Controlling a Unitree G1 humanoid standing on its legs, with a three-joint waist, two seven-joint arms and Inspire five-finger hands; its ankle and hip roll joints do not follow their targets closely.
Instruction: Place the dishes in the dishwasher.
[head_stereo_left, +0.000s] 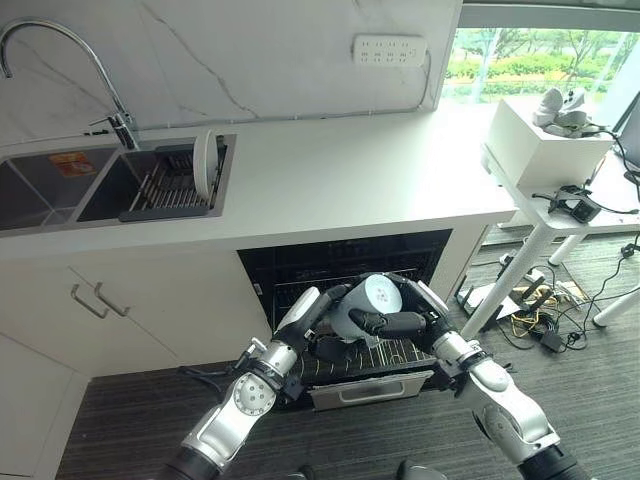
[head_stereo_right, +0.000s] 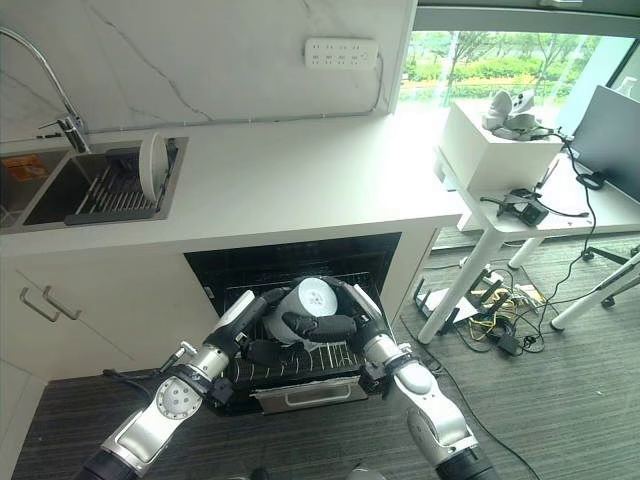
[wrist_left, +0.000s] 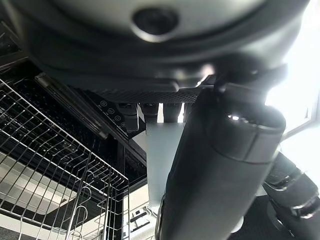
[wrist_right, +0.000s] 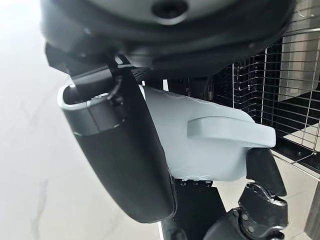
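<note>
white mug (head_stereo_left: 372, 302) | both hands clasp it (right hand (head_stereo_left: 392, 323), left hand (head_stereo_left: 325, 318)) | over dishwasher rack (head_stereo_left: 395, 355)

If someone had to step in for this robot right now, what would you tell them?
Both hands are curled round a pale mug: left hand on one side, right hand across its front, above the pulled-out dishwasher rack. It is not set down yet. A white plate stands upright in the sink drainer. Left to do: seat the mug in the rack, then fetch the plate.
</note>
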